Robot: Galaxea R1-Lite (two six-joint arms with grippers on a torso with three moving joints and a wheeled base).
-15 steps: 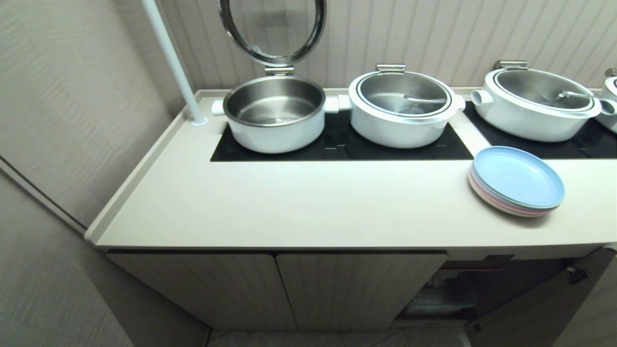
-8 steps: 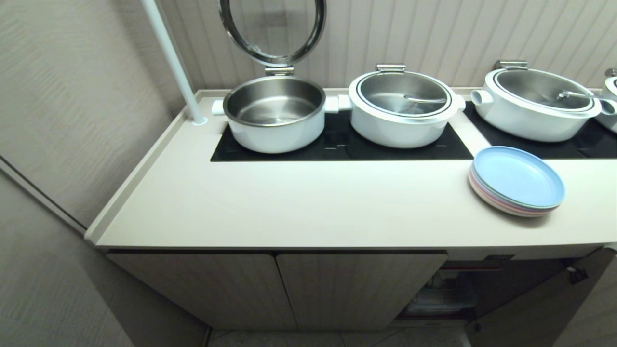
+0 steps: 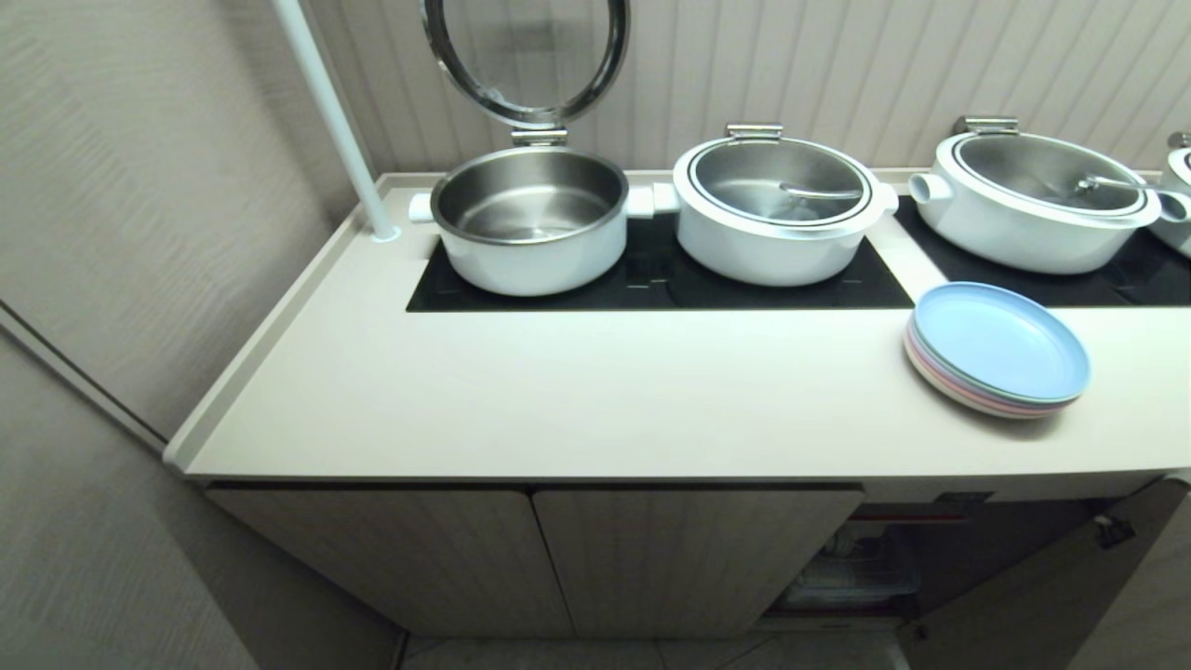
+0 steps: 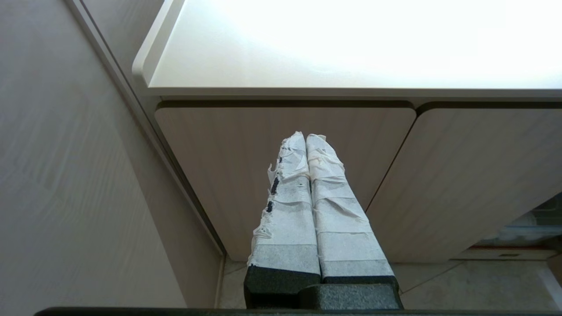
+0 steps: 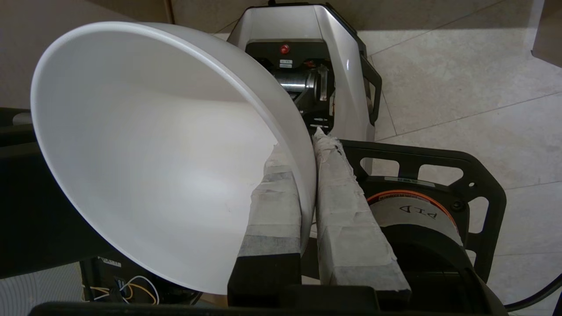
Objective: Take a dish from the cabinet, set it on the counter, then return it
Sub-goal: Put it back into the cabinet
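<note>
In the right wrist view my right gripper (image 5: 307,145) is shut on the rim of a white dish (image 5: 153,145), a deep bowl, one finger inside and one outside. The dish hangs tilted over my own base (image 5: 307,66) and the tiled floor. The counter (image 3: 605,400) runs across the head view, with the cabinet (image 3: 651,549) under it. The cabinet's right-hand door (image 3: 1051,596) stands open onto a dark compartment (image 3: 930,558). My left gripper (image 4: 306,138) is parked and shut, empty, pointing at a closed cabinet door (image 4: 246,153). Neither arm shows in the head view.
Four white pots (image 3: 530,223) (image 3: 777,209) (image 3: 1042,200) stand on black cooktop panels (image 3: 651,279); the leftmost has its lid raised. A stack of pastel plates (image 3: 1000,349) lies at the counter's right. A white pole (image 3: 335,121) rises at the back left by the wall.
</note>
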